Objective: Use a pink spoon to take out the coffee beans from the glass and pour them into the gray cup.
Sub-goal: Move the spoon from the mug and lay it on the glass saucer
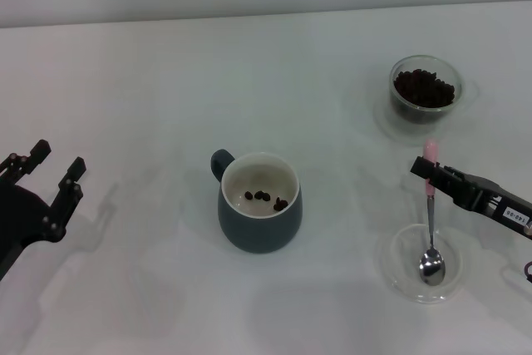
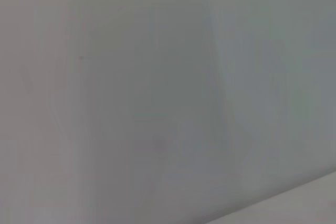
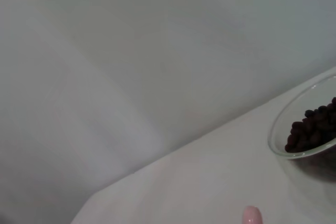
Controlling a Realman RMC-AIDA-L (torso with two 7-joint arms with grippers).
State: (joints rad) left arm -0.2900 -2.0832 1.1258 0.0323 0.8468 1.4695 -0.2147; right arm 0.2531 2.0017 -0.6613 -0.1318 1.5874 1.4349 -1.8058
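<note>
A few beans (image 1: 266, 198) seen in mug (image 1: 259, 224); glass (image 1: 425, 90) full. Spoon (image 1: 431, 226) clamped by right gripper (image 1: 429, 174), bowl in dish (image 1: 403, 277). Left gripper (image 1: 51, 179) spread, idle.

In the right wrist view the glass (image 3: 307, 129) is cut off by the frame edge, so only part of its rim and some of the coffee beans (image 3: 312, 129) show, and just the tip of the pink spoon (image 3: 252, 215) pokes into view near the glass. In the head view the right gripper (image 1: 428, 174) hides a stretch of the spoon's handle, and the arm behind it runs off the frame.
</note>
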